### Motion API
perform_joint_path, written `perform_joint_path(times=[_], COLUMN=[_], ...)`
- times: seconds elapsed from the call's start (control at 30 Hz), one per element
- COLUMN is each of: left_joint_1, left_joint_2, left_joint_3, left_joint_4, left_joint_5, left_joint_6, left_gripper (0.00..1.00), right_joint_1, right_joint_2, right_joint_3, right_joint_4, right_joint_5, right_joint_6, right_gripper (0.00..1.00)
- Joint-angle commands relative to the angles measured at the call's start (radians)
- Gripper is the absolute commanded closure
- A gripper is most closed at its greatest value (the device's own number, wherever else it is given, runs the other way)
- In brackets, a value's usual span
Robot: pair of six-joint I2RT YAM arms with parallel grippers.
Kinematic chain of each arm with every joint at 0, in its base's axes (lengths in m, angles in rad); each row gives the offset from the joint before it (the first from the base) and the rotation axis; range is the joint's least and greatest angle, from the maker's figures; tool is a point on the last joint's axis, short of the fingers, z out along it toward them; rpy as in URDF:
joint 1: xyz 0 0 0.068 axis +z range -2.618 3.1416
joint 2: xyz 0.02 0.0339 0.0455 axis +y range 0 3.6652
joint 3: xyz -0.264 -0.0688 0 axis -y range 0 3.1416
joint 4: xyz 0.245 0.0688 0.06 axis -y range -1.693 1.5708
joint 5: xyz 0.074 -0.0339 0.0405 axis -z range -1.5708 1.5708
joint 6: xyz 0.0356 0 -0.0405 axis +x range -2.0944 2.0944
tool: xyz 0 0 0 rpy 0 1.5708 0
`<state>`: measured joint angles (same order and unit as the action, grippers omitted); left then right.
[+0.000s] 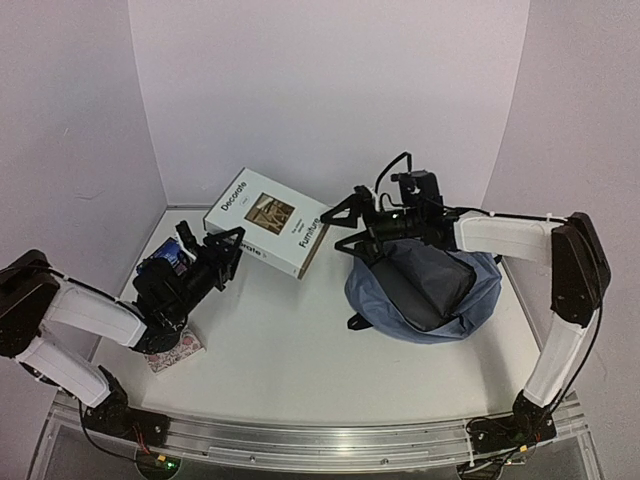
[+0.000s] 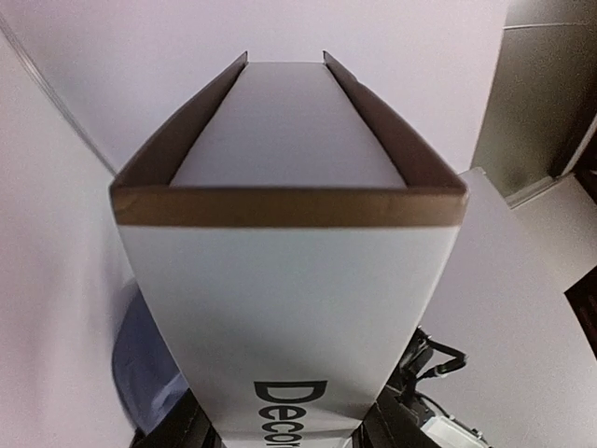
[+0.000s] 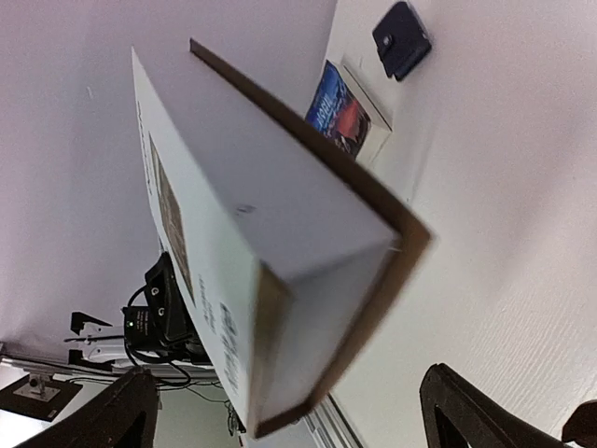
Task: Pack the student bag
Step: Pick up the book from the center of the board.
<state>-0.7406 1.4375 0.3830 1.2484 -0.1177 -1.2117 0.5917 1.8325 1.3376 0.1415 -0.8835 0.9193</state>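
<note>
Pale lilac walls enclose a white tabletop [image 1: 290, 350] on three sides. We take the student bag [image 1: 365, 292] as our landmark: it is a slumped mound of slate-blue fabric on the right half of the tabletop, with a darker slack panel across its middle. We cannot tell whether that dark area is an open mouth or a fold.

The right arm reaches across the top of the bag. The right end effector [image 1: 343, 226] hangs just past the bag's left edge, its fingers apart and holding nothing. To the left of the bag, raised off the tabletop and tilted, is a large white hardcover book [image 1: 262, 220] with "Decorate" and "Furniture" printed on it. The left end effector [image 1: 228, 245] is clamped on the book's end farthest from the bag. The near end points toward the open right fingers.

Further left of the bag, near the wall, lies a blue-covered book [image 3: 338, 110], with a small dark object [image 3: 401, 37] beside it. A patterned book [image 1: 178, 352] lies well left of the bag, under the left arm.

We judge that the bag is soft and limp, so it will sag and fold instead of holding a shape. It looks light for its bulk, and the fabric is likely to slide on the smooth tabletop. The best hold would be a pinch on the fabric rim beside the zipper or on a strap, lifting to keep the mouth open while the stiff, heavier book slides in.
</note>
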Motion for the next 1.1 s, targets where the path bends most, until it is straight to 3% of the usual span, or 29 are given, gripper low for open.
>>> perform_joint_path(times=[0.0,0.13,0.4,0.67,0.87,1.07], left_joint_1=[0.042,0.050,0.051,0.052,0.054,0.097], left_joint_2=[-0.130,-0.124,0.036,0.163,0.140,0.029], left_joint_3=[0.087,0.150,0.188,0.225,0.234,0.201], left_joint_4=[-0.023,-0.046,0.142,0.249,0.228,0.128], left_joint_5=[0.052,0.087,0.114,0.156,0.164,0.155], left_joint_6=[0.039,0.011,-0.130,-0.207,-0.182,-0.136], left_gripper=[0.88,0.88,0.89,0.90,0.90,0.90], right_joint_1=[-0.031,-0.030,-0.021,-0.004,0.004,0.004], right_joint_2=[-0.124,-0.142,-0.181,-0.150,-0.133,-0.178], right_joint_3=[0.025,0.026,0.029,0.026,0.017,0.022], right_joint_4=[-0.016,-0.021,0.075,0.233,0.168,-0.018], right_joint_5=[0.000,0.006,-0.062,-0.035,0.006,0.025], right_joint_6=[-0.113,-0.120,-0.089,0.019,0.000,-0.121], right_gripper=[0.02,0.02,0.02,0.02,0.02,0.02])
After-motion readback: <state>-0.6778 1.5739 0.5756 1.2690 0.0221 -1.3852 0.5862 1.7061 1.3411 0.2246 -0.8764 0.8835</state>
